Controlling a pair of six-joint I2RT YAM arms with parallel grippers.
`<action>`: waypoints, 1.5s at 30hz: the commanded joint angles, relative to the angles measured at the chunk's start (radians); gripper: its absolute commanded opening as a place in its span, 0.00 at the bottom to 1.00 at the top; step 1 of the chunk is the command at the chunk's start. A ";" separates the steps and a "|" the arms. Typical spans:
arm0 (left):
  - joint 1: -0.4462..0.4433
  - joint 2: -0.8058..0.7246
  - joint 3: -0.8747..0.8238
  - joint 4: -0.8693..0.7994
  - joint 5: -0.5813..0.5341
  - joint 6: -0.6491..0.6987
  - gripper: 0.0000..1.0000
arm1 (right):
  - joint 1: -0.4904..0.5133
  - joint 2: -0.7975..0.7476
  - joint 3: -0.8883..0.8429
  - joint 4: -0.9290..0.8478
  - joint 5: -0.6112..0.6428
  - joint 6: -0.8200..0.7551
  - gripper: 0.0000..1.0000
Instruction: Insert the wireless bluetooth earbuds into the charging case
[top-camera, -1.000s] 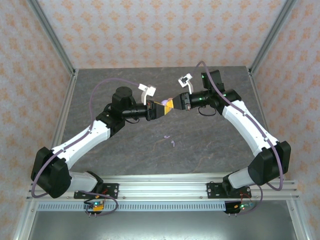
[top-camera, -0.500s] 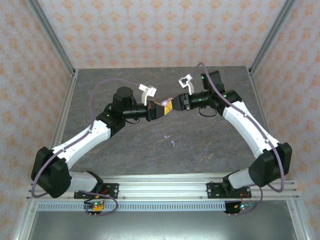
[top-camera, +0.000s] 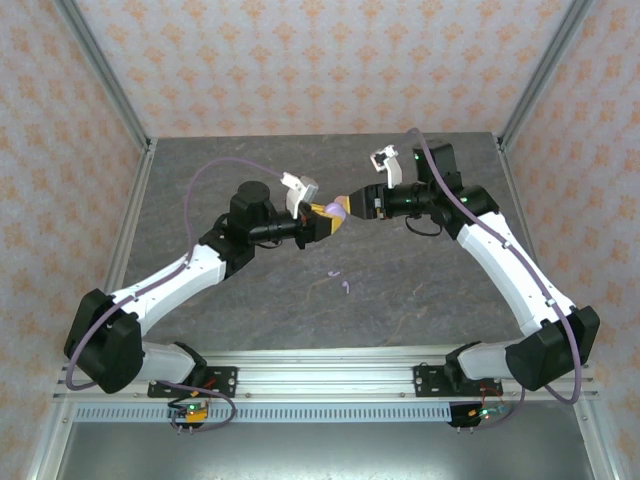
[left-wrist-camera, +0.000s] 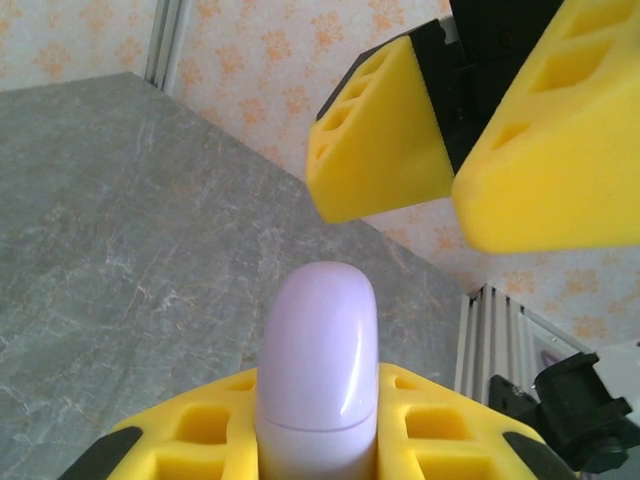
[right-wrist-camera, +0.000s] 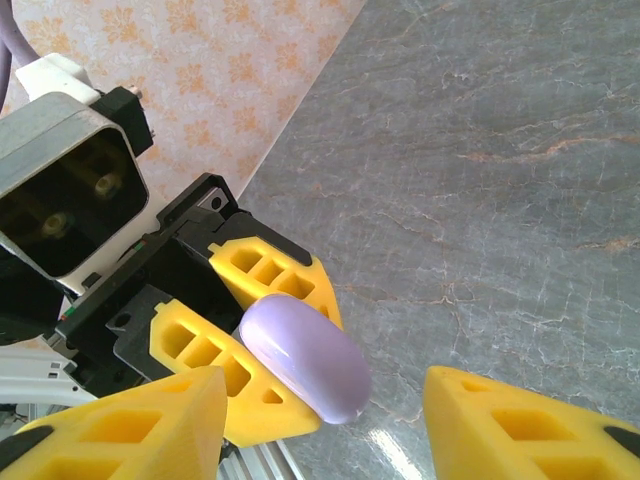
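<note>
So my left gripper (top-camera: 322, 217) is clenched on the lilac charging case (left-wrist-camera: 318, 365) above the middle of the table (top-camera: 240, 300). My right gripper (top-camera: 351, 204) is released, jaws apart just beside it.

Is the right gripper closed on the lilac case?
No, the right gripper has its yellow fingers standing apart, clear of the lilac case, which the left gripper holds.
</note>
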 joint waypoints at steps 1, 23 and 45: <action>-0.014 -0.003 -0.016 0.099 -0.012 0.099 0.04 | 0.009 -0.006 -0.009 -0.018 -0.001 -0.008 0.55; -0.035 -0.032 -0.023 0.098 0.007 0.135 0.04 | 0.031 0.027 0.003 -0.063 0.133 -0.018 0.57; -0.049 -0.090 -0.104 0.031 -0.078 0.138 0.04 | 0.029 -0.049 -0.024 -0.099 0.549 0.102 0.65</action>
